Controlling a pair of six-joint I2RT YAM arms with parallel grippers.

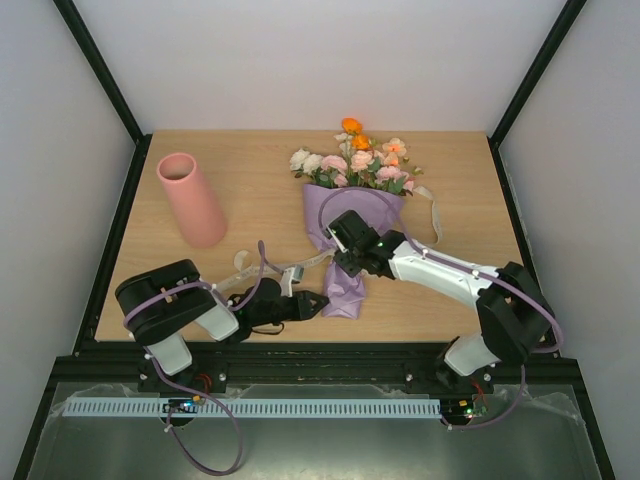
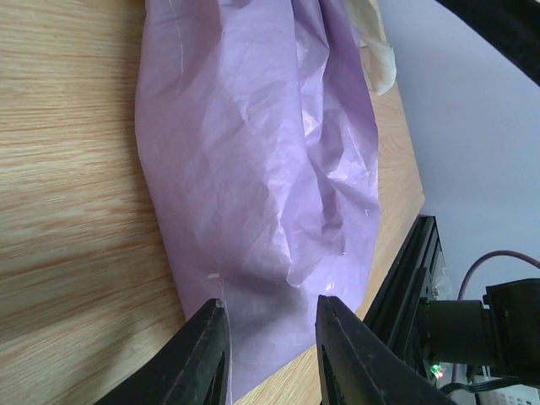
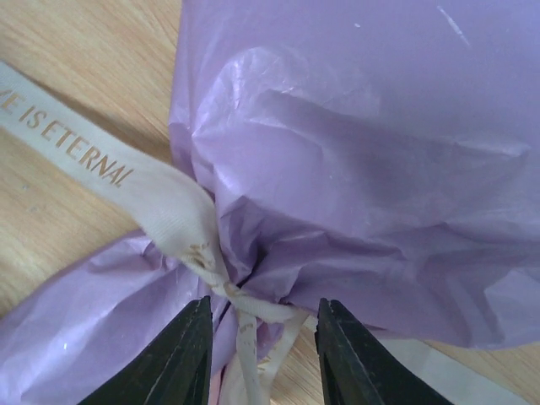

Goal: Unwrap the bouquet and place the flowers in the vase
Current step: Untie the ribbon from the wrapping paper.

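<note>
Parted gripper (image 3: 261, 354) straddles ribbon (image 3: 181, 224) knot on bouquet (image 3: 363, 169).
</note>
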